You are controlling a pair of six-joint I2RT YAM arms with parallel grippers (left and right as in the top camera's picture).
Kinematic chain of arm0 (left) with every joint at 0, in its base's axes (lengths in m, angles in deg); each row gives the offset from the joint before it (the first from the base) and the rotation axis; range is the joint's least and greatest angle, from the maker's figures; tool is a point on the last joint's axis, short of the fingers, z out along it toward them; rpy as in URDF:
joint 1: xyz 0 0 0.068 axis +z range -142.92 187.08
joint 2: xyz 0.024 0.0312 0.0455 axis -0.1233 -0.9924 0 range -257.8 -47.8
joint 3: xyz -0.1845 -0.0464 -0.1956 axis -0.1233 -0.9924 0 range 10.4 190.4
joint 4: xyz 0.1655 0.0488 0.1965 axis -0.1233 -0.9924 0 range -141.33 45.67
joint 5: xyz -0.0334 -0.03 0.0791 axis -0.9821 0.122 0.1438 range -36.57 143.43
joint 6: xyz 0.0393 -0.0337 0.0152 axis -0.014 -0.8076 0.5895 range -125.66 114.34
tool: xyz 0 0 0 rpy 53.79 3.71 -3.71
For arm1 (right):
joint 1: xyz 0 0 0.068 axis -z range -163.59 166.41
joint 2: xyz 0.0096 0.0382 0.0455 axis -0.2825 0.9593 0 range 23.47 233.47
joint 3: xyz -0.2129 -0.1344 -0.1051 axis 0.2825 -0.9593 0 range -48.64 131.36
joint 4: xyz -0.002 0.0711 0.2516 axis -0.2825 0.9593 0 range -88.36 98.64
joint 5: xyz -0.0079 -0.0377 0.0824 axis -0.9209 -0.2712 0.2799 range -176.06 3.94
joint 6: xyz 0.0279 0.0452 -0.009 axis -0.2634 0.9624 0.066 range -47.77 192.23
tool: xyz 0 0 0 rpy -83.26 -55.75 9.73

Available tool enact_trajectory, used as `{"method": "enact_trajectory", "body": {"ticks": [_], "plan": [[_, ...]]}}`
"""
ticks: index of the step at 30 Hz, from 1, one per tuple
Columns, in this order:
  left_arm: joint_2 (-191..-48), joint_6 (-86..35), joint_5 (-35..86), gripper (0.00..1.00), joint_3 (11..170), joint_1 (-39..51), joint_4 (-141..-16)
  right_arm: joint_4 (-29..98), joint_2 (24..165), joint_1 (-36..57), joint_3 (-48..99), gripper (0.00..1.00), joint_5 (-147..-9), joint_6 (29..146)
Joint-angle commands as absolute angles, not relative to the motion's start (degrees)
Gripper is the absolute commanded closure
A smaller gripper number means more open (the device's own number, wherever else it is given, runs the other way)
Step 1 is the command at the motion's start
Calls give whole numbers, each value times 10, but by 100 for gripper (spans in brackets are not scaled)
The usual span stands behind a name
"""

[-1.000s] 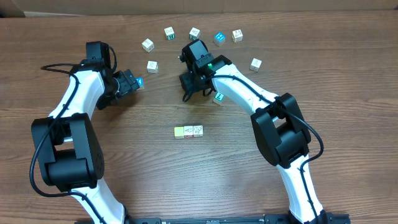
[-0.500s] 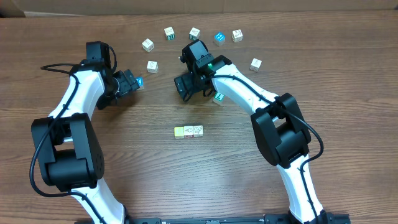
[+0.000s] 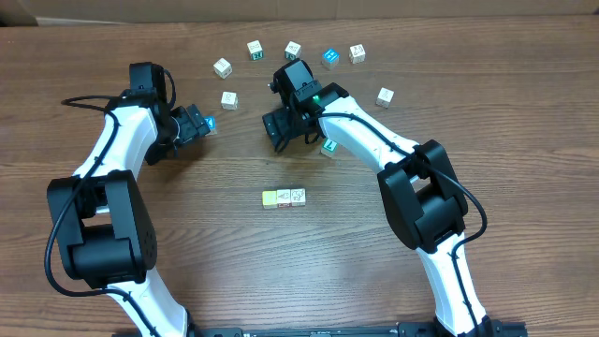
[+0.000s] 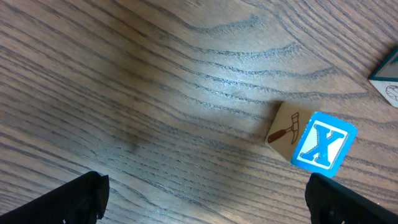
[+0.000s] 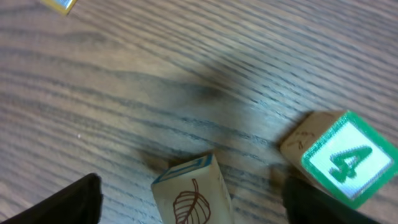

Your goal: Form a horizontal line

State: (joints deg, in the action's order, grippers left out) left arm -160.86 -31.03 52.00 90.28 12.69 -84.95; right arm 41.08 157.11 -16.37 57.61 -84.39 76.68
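Observed: left end effector fully spread, gripping nothing. The right end effector has its jaws apart, straddling a leaf-marked cube without contact. The row of cubes lies mid-counter, at 6 o'clock from the right end effector.

- table: brown wood, strong grain, pretty matt
- leaf cube between the right claw's fingers: bare pale wood
- number cube beside that claw: smooth green-painted face
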Motion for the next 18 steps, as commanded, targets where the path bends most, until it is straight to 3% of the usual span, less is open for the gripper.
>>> {"method": "enact_trajectory", "body": {"ticks": [1, 6, 18], "plan": [[-1615, -310, 524, 0, 912, 123, -848, 407, 1573, -166, 574, 21, -853, 766], [-1615, -310, 524, 0, 912, 123, -848, 409, 1573, -166, 574, 39, -854, 766], [-1615, -310, 524, 0, 912, 123, -848, 411, 1573, -166, 574, 43, -856, 767]]}}
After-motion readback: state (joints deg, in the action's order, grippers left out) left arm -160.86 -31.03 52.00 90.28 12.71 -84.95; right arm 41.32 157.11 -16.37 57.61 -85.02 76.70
